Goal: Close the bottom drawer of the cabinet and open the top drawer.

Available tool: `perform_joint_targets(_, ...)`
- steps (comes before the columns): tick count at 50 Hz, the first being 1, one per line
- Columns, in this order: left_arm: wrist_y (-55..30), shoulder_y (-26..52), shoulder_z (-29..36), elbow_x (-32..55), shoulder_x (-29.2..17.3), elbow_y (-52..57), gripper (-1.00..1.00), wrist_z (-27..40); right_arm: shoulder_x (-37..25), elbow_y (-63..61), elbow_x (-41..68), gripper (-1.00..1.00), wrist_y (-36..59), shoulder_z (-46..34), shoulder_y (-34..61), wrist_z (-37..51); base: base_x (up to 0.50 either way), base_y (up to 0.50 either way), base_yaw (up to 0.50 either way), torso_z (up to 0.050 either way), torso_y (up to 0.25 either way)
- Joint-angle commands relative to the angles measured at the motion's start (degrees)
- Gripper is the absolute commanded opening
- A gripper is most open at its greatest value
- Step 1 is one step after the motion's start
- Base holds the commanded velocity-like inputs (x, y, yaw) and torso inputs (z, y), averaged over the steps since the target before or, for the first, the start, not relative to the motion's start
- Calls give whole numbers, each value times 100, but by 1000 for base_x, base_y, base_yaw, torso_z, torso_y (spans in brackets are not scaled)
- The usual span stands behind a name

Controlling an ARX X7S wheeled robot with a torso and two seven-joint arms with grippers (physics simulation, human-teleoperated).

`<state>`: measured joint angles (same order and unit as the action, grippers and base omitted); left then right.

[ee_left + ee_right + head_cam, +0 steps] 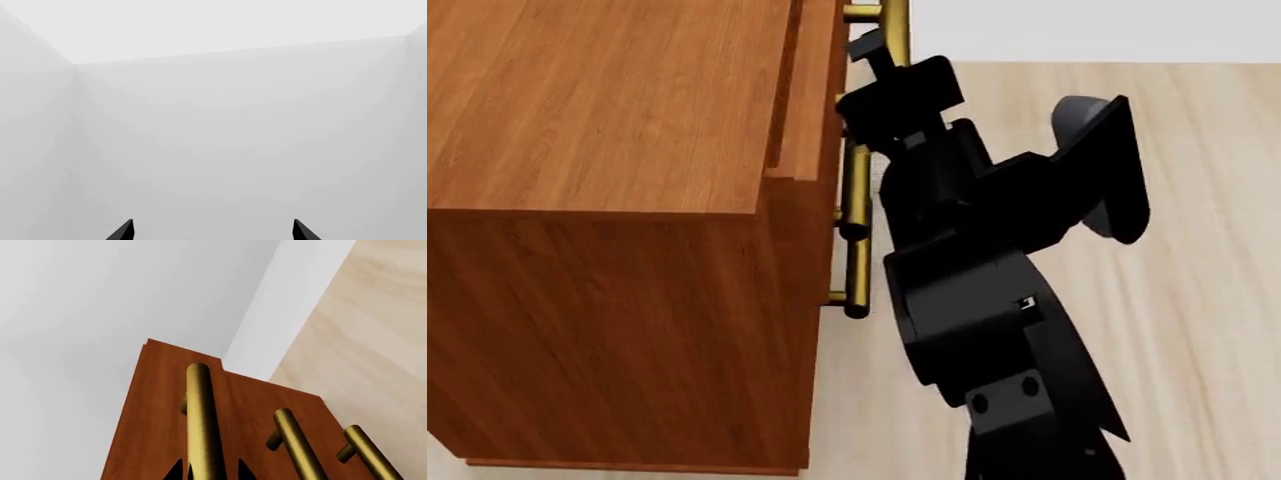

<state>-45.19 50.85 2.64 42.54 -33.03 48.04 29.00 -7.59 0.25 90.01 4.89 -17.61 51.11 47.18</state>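
The reddish-brown cabinet [601, 100] stands at the left of the head view, seen from above. The top drawer [807, 100] juts slightly out from the cabinet's front. My right gripper [870, 48] is at its brass handle [888, 12]. In the right wrist view the fingertips [175, 470] straddle that handle [200, 415], and the gripper [210, 471] is shut on it. The middle handle [297, 445] and the bottom drawer's handle [367, 452] lie beside it; the bottom drawer's front is not told apart. My left gripper [213, 230] is open and empty, facing a blank white wall.
Pale wood floor [1201, 300] stretches to the right of the cabinet, with a white wall [1094, 25] at the far edge. My right arm [988, 300] fills the middle of the head view, close to the cabinet's front.
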Motion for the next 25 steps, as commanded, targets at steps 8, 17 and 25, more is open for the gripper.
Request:
perform_joint_targets(8,8,54,44,26,-4,-12,100,28,-128,-565,220,-100,-85,8,54,-30,0,0,0,2,5)
perform_joint_targets(17,7,77,82,25,-9,-13,100,42,-231,-692,255,-100,-170,111,50,18,0,0,0,0,5)
perform_joint_targets(25,9,101,135,16,-4,-24,100,48,-306,-788,277,-100,-239,187,28,54,0,0,0,1,5)
